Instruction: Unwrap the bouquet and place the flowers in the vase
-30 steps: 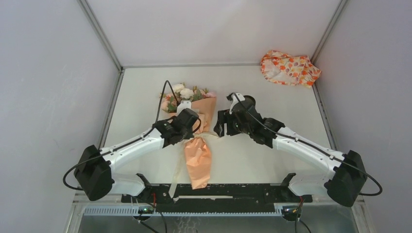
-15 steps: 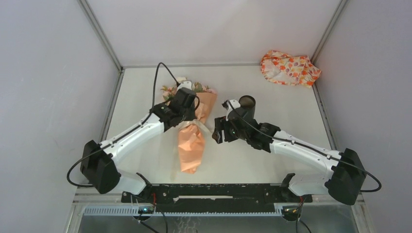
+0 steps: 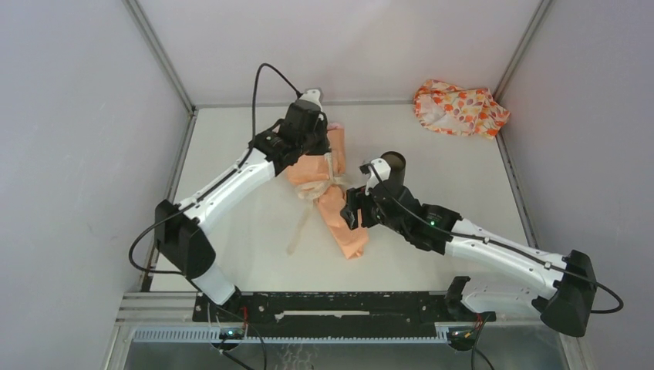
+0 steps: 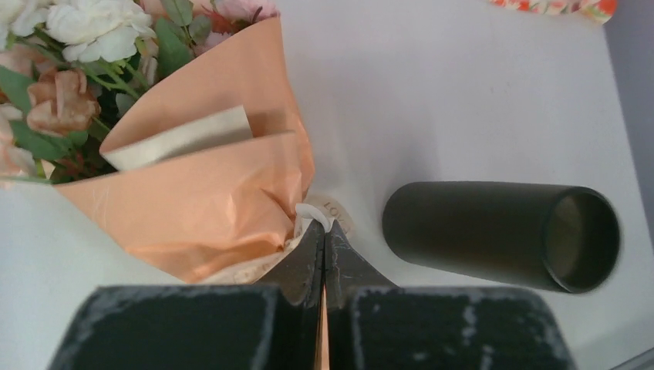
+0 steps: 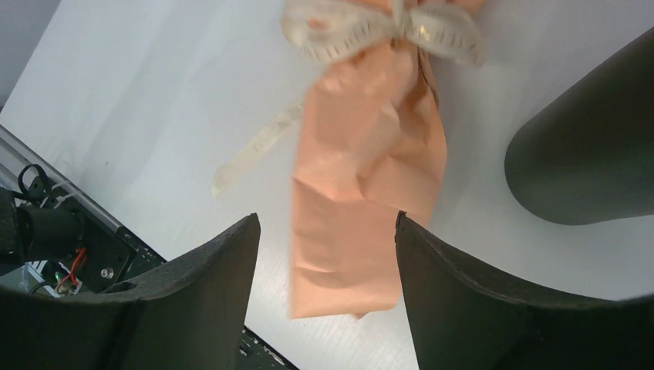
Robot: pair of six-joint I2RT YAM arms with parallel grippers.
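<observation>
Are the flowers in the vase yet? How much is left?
Not yet. Nothing is finished: the bouquet still wears its paper and ribbon. The left hand pinches a loose end of the ribbon; the open right hand is at the paper's tail. Left: unwrap it, then put the flowers in the vase.

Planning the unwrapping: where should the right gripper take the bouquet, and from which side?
Probably its narrow paper tail below the ribbon bow, from above, the open right gripper straddling its width: that end is slim, straight, sits under the fingers, and is clear of the vase.
</observation>
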